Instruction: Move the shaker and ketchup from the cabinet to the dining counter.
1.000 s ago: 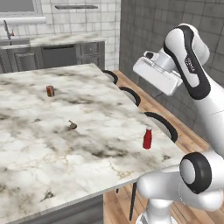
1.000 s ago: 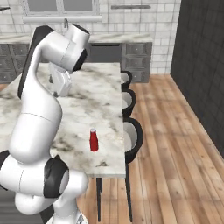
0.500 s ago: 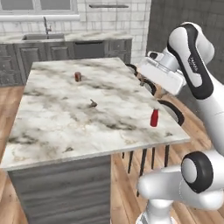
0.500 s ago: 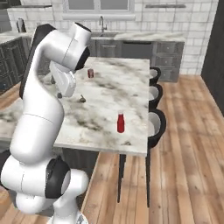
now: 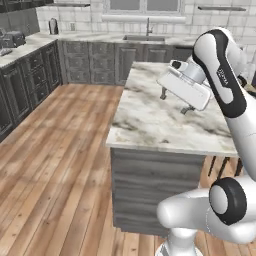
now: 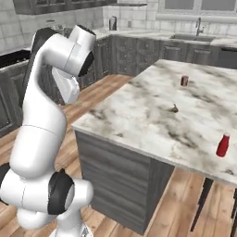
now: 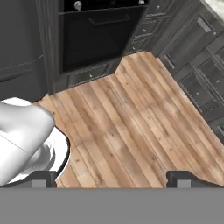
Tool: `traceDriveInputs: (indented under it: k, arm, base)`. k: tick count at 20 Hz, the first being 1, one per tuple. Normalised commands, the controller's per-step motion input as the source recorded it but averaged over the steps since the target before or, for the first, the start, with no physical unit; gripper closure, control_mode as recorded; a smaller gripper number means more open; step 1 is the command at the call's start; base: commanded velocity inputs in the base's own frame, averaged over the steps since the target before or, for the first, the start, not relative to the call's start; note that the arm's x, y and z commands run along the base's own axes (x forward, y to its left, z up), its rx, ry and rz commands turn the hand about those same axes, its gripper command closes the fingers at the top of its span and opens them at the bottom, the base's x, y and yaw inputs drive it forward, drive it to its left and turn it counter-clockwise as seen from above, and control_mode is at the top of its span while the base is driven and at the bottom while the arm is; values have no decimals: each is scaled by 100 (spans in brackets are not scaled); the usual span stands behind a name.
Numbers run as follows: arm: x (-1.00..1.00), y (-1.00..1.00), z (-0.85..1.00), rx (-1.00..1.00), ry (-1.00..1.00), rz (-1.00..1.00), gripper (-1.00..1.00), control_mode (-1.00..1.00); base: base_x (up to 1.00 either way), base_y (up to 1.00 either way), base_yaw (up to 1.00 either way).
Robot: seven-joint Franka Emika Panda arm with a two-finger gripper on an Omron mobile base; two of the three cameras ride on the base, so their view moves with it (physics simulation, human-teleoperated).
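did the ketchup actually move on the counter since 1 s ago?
No. The ketchup stands by the dining counter edge, same spot; the base turned, shifting the view.

Ketchup point(image 6: 223, 146) on dining counter point(image 6: 139, 115), near edge.

counter point(image 6: 139, 115): far right end cut by the picture's edge in the right base view. small brown object point(image 6: 175, 109) mid-counter: too small to identify. dark can-like item point(image 6: 184, 81) toward far edge: blurred, kind unclear.

The slim red ketchup point(image 6: 223, 146) is seen standing upright on the white, brown-veined dining counter point(image 6: 139, 115), near its right edge.
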Motion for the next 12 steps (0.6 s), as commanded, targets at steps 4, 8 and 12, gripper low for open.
traceDriveInputs:
  k: [4,8,12]
  arm:
    - [0,0,0,0,0,0,-100,100]
    - [0,0,0,0,0,0,-100,100]
    - [0,0,0,0,0,0,-100,100]
  base:
    - [-22,68,52]
    - [0,60,49]
    - [-8,94,54]
